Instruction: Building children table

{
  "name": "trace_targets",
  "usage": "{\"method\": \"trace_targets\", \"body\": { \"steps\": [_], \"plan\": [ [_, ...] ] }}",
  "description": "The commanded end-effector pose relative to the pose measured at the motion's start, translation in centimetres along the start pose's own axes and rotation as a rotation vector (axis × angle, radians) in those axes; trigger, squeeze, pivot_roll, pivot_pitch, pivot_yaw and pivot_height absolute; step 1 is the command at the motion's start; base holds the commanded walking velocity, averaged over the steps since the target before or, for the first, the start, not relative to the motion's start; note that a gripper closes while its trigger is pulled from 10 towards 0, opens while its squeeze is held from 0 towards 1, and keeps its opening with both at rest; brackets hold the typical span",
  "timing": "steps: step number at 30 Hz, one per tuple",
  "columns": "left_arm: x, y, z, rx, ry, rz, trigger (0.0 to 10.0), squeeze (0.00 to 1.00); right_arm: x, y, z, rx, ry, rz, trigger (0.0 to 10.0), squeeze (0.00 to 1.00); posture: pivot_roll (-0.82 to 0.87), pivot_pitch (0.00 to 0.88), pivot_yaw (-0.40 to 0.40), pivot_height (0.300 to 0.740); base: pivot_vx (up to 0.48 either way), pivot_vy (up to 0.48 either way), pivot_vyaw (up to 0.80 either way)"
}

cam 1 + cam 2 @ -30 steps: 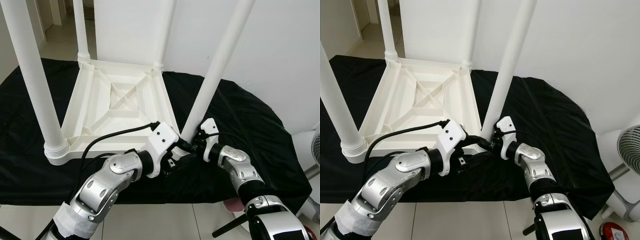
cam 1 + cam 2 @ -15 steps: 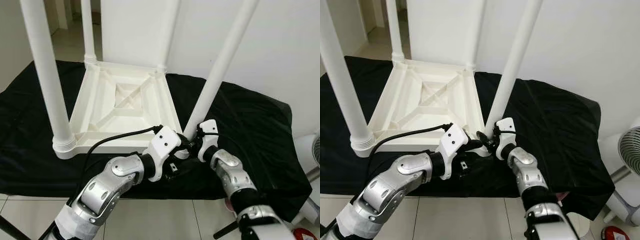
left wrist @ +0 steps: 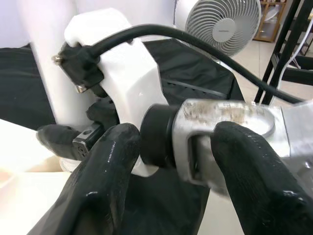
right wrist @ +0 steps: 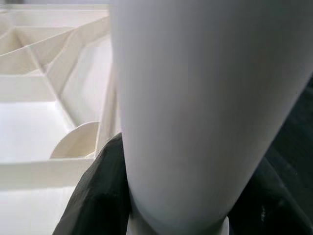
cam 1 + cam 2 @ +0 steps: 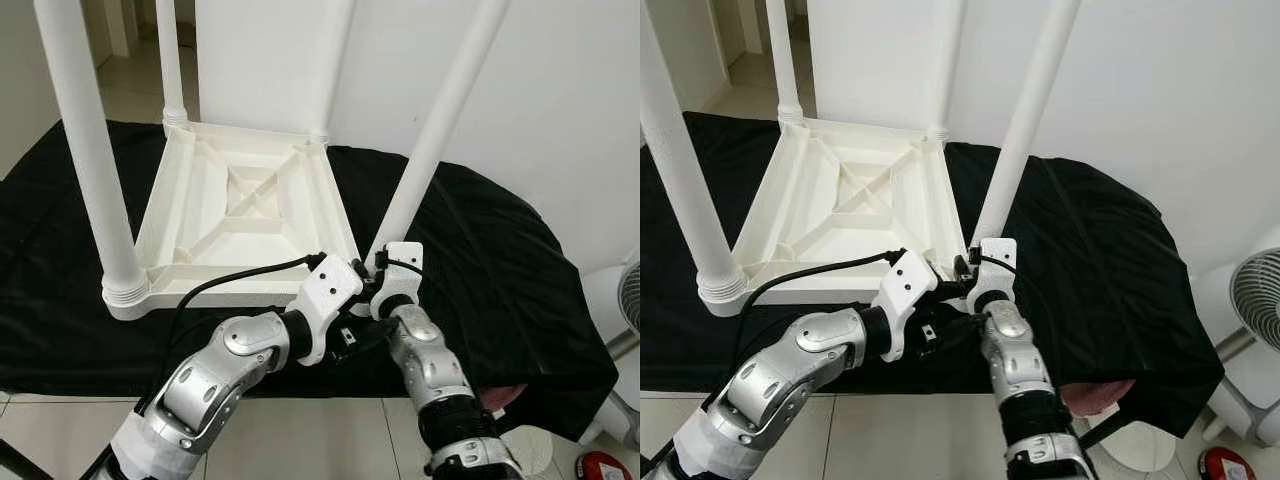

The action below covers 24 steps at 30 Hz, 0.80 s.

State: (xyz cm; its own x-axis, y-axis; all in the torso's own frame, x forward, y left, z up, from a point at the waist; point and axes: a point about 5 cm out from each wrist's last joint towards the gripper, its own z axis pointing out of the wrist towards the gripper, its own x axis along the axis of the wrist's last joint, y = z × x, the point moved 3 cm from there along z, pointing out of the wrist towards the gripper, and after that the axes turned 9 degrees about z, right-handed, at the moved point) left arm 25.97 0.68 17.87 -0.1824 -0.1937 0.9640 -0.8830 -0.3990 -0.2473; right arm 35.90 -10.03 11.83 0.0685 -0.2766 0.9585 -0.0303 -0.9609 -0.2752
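Observation:
A white children's table (image 5: 160, 215) lies upside down on a black cloth (image 5: 500, 260). Three white legs stand upright in its corners. The fourth leg (image 5: 440, 110) leans to the right from the near right corner. My right gripper (image 5: 372, 285) is shut on this leg at its foot; in the right wrist view the leg (image 4: 195, 98) is pressed against a black finger (image 4: 98, 196). My left gripper (image 3: 181, 161) is open just below that corner, with its two fingers on either side of the right arm's silver wrist (image 3: 225, 127).
The cloth-covered surface ends at a near edge just beneath my arms, with tiled floor below. A white fan (image 5: 1255, 300) stands on the floor at the right, and a red object (image 5: 600, 465) lies nearby. A white wall rises behind the table.
My right forearm has swung inward and now rises almost straight up beside the left gripper. Its grip stays at the leaning leg's foot. The camera has shifted a little.

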Motion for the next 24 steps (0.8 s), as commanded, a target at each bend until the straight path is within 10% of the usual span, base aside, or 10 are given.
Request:
{"method": "trace_targets", "body": {
  "steps": [1, 8, 9, 10, 11, 24],
  "plan": [
    [0.3, 0.6, 0.3, -0.04, 0.005, 0.015, 10.0, 0.0, 0.2, -0.1, -0.1, -0.026, 0.006, -0.002, 10.0, 0.0, 0.05, 0.0, -0.156, 0.74, 0.0, 0.0, 0.0],
    [0.2, 0.7, 0.3, -0.04, 0.005, 0.016, 10.0, 0.0, 0.7, -1.3, -0.3, 0.079, 0.014, 0.014, 10.0, 0.0, 0.06, 0.0, -0.163, 0.74, 0.0, 0.0, 0.0],
    [0.2, 0.7, 0.3, -0.039, 0.005, 0.016, 10.0, 0.0, 0.8, -1.3, -0.4, 0.082, 0.025, 0.013, 10.0, 0.42, 0.06, 0.0, -0.164, 0.74, 0.0, 0.0, 0.0],
    [0.2, 0.7, 0.3, -0.038, 0.005, 0.016, 10.0, 0.0, 1.0, -1.4, -0.5, 0.086, 0.04, 0.008, 10.0, 0.42, 0.06, 0.0, -0.164, 0.74, 0.0, 0.0, 0.0],
    [0.2, 0.7, 0.3, -0.037, 0.005, 0.016, 10.0, 0.0, 1.3, -1.5, -0.6, 0.097, 0.058, 0.007, 10.0, 1.0, 0.06, 0.0, -0.164, 0.74, 0.0, 0.0, 0.0],
    [0.2, 0.6, 0.2, -0.036, 0.004, 0.012, 10.0, 0.0, 2.3, 0.4, -2.0, 0.186, 0.119, 0.041, 10.0, 1.0, 0.05, 0.0, -0.159, 0.74, 0.0, 0.0, 0.0]
  ]
}}
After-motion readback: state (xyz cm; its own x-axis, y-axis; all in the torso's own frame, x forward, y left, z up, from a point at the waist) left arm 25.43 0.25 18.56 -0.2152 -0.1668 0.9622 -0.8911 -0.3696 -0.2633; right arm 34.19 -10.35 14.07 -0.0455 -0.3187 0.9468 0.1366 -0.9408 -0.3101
